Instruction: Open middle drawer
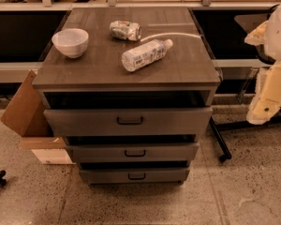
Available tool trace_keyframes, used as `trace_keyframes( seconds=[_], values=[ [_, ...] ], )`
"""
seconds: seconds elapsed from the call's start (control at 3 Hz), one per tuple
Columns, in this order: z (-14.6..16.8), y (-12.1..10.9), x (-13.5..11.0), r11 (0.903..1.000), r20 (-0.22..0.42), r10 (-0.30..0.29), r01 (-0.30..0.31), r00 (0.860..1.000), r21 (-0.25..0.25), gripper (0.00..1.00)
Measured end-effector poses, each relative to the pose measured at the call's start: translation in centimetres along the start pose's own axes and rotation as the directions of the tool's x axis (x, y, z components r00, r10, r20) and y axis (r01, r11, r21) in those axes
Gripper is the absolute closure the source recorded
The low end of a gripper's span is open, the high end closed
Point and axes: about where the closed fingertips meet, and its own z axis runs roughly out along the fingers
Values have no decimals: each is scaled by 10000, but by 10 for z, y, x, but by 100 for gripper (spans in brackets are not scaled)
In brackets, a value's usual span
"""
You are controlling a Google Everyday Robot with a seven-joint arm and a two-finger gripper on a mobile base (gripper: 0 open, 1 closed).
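Note:
The middle drawer (133,152) is the central one of three on the dark wood-grain cabinet. It has a shallow grey-brown front and a small black bar handle (135,153). A dark gap shows above its front. The taller top drawer (129,121) sits above it and the lowest drawer (136,176) below it. My arm and gripper (264,108) hang at the right edge of the view, to the right of the cabinet above the height of its top. They are well apart from the handle and touch nothing.
On the cabinet top (84,67) stand a white bowl (70,42), a crushed can (125,30) and a lying plastic bottle (144,54). A cardboard box (23,104) leans at the cabinet's left. A black chair or stand leg (220,142) is at its right. The floor is speckled.

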Motion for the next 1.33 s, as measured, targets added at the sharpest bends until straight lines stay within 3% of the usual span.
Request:
trace_keyframes(
  seconds=[0.33, 0.67, 1.0, 1.33],
  values=[
    [0, 0, 0, 10000, 0, 0, 0, 10000, 0, 0],
    [19, 6, 0, 9982, 19, -536, 536, 9986, -255, 0],
    [59, 20, 0, 9859, 194, -1381, 1393, 9902, -929, 0],
    [115, 45, 2, 9577, 442, -2100, 2146, 9767, -1919, 0]
  ],
)
